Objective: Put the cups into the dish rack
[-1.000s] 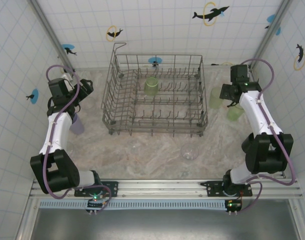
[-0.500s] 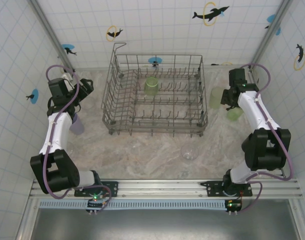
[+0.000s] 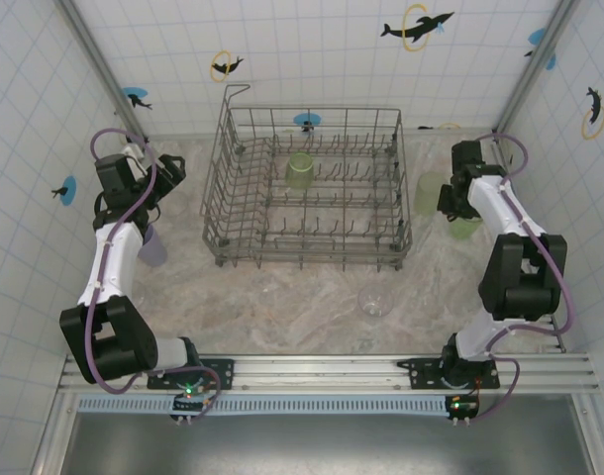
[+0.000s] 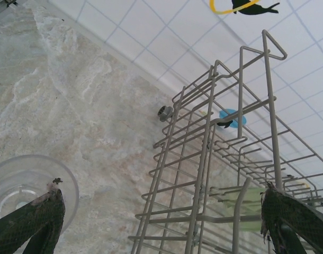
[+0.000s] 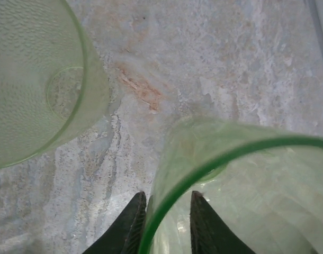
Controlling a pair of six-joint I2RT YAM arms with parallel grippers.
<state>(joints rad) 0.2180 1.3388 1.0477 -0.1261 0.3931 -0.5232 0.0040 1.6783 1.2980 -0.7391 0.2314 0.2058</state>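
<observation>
Surface: marble-patterned tabletop (image 3: 302, 297), pale with rust-coloured veins.
Room: white tiled walls (image 3: 312, 49) close in on three sides.
Markings: dolphin-and-ring stickers (image 3: 417, 25) and small blue fish stickers on the tiles.
Dish rack: grey wire dish rack (image 3: 312, 259) in the middle of the table towards the far wall; its long axis runs left to right, tines upright, raised loop (image 3: 239, 91) at the far left corner.
Cup in rack: one green tumbler (image 3: 300, 168) among the far tines; which way it faces I cannot tell.
Cups right of rack: two green tumblers, mouth up, one just beside the rack (image 3: 427, 194).
Right gripper: right gripper (image 5: 168, 194) straddles the rim of the nearer tumbler (image 5: 246, 180), jaws narrow with the wall between them; whether they pinch it firmly I cannot tell. The other tumbler (image 5: 34, 79) stands apart.
Left gripper: left gripper (image 3: 168, 170) spread wide, holding nothing, just left of the rack.
Lavender tumbler: lavender tumbler (image 3: 151, 245) beside the left arm.
Clear glass: clear glass (image 3: 374, 300) in front of the rack, mouth up.
</observation>
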